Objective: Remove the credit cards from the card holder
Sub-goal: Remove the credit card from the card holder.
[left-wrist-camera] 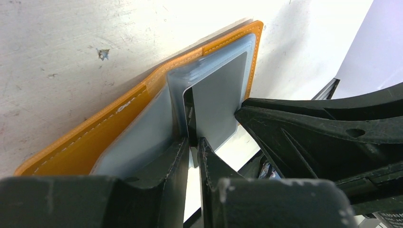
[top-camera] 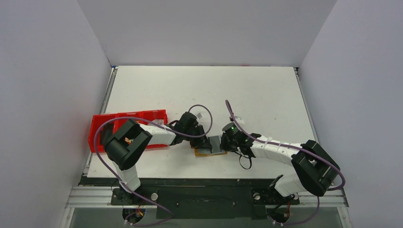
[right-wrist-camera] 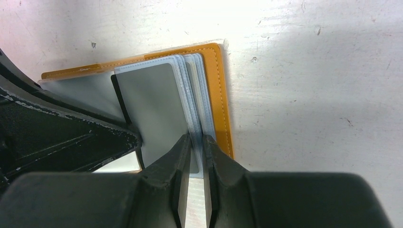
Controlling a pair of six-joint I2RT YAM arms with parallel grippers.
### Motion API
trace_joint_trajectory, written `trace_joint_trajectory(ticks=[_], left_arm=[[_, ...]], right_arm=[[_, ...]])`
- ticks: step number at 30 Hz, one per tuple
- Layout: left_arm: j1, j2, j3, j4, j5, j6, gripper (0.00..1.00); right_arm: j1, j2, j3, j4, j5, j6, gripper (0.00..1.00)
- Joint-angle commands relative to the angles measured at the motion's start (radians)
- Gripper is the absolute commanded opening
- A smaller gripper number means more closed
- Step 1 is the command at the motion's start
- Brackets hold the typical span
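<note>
Sleeves of clear plastic fan up from the open tan leather-look card holder on the white table; our left gripper pinches the leaf bearing a flat grey-blue credit card; our right gripper nips neighbouring leaves, steadying them, we judge, for extraction.

Tan card holder lies open (inner side up).

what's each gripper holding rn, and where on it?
Both grip sleeves of the open card holder: left gripper pinches the raised sleeve at its near edge, right gripper pinches the sleeve stack at its near edge.
</note>
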Motion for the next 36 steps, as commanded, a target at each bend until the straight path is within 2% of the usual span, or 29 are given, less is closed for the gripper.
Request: trace_joint_trajectory(ticks=[1, 4, 8, 12, 15, 18, 22, 30, 36], left_arm=[[-0.008, -0.012, 0.004, 0.127, 0.059, -0.026, 0.10], [-0.009, -0.007, 0.007, 0.137, 0.068, -0.029, 0.08], [-0.008, 0.001, 0.014, 0.139, 0.075, -0.031, 0.00], [-0.009, 0.000, 0.022, 0.121, 0.076, -0.025, 0.00], [-0.009, 0.001, 0.028, 0.093, 0.072, -0.009, 0.00], [-0.008, 0.001, 0.035, 0.062, 0.070, 0.009, 0.00], [-0.004, -0.001, 0.033, 0.031, 0.062, 0.025, 0.00], [0.014, -0.014, 0.040, -0.038, 0.041, 0.057, 0.00], [0.025, -0.018, 0.043, -0.076, 0.035, 0.080, 0.00]], right_arm=[[0.010, 0.045, -0.019, 0.013, -0.023, 0.008, 0.13], [0.014, 0.041, -0.017, 0.011, -0.018, 0.008, 0.16], [0.015, 0.034, -0.017, 0.005, -0.010, 0.004, 0.25], [0.015, 0.034, -0.016, -0.001, -0.001, 0.000, 0.34], [0.015, 0.044, -0.011, -0.008, 0.005, -0.003, 0.29], [0.014, 0.064, -0.008, -0.024, 0.015, 0.000, 0.15], [0.014, 0.085, -0.008, -0.027, 0.020, 0.003, 0.07], [0.004, 0.095, -0.014, -0.035, 0.036, 0.010, 0.01], [-0.006, 0.097, -0.028, -0.035, 0.040, 0.013, 0.00]])
